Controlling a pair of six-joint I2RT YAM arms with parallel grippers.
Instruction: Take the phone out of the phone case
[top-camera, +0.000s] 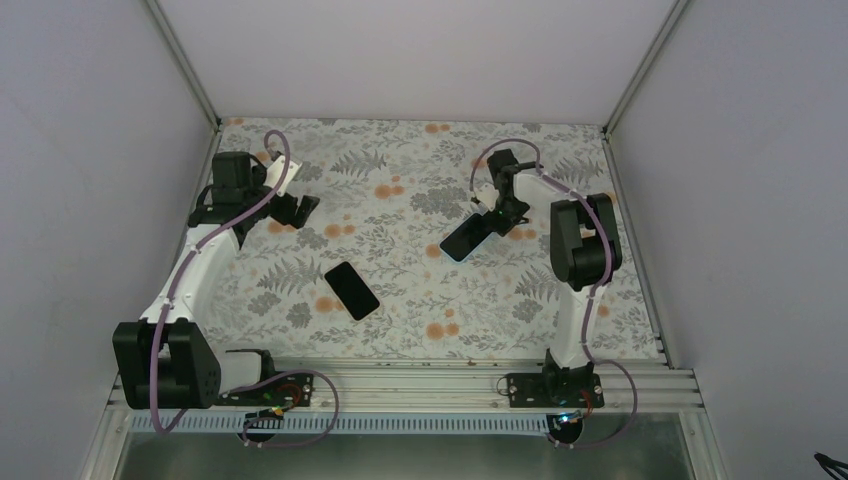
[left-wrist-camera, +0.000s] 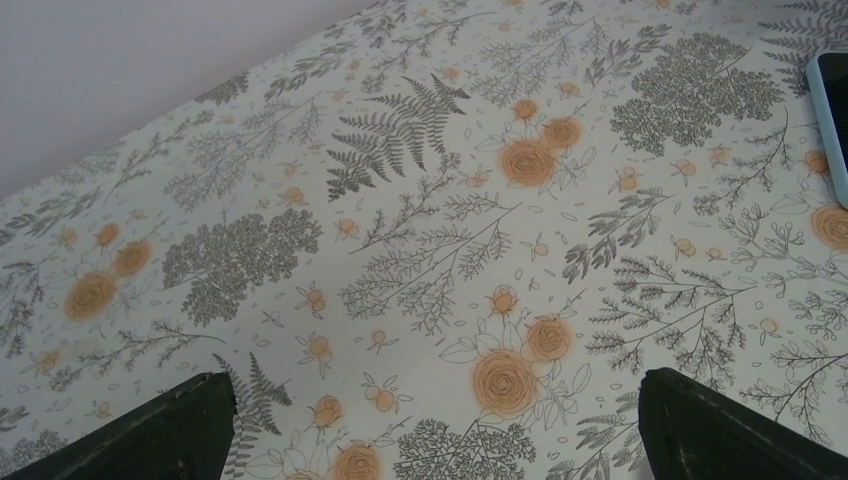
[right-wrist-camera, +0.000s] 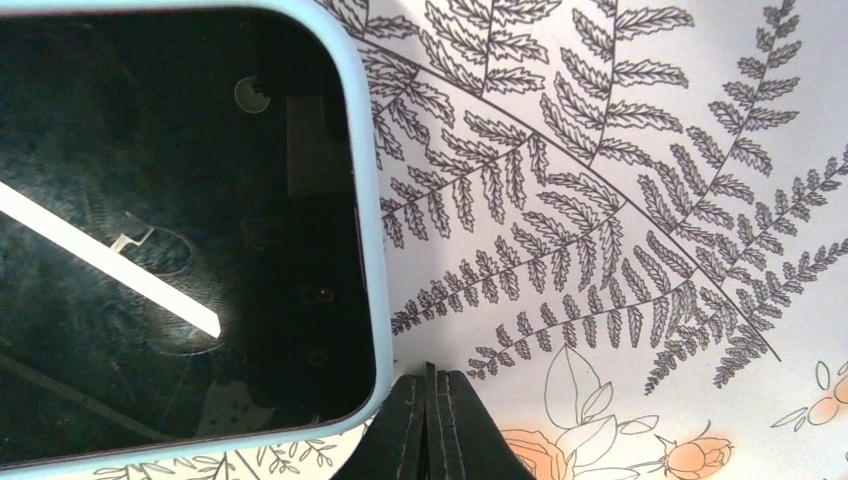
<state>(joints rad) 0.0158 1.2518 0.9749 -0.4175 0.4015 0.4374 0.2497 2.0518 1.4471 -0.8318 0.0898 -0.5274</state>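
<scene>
- The phone case (right-wrist-camera: 368, 200) lies in the right half of the table (top-camera: 420, 160), between the middle and the far edge. Its pale blue rim shows clearly in the right wrist view.
- Inside that rim is a glossy black face with smudges and a sharp reflected bar of light. I take this to be the screen of the phone (right-wrist-camera: 150, 220), so the phone looks to be still seated in the case.
- The right gripper (right-wrist-camera: 427, 400) is fully closed, its fingers pressed flat together with nothing between them. The case's rounded corner sits just beside the fingertips, and I cannot tell whether they touch. It is not gripping anything.
- The left gripper (left-wrist-camera: 432, 425) is wide open and holds nothing. It hangs over bare cloth near the far left corner of the table, well apart from the case.
- A second dark slab (top-camera: 352, 290) lies flat near the middle of the table, somewhat toward the near edge. Whether it is a spare phone or something else is too small to tell.
- A blue-rimmed corner (left-wrist-camera: 824, 110) shows at the right edge of the left wrist view. I cannot say which of the two items it belongs to.
- Progress, as I judge it: nothing of the separation is visibly done. Holding the case down, prying a corner of the rim off and lifting the phone free are all left to do.
</scene>
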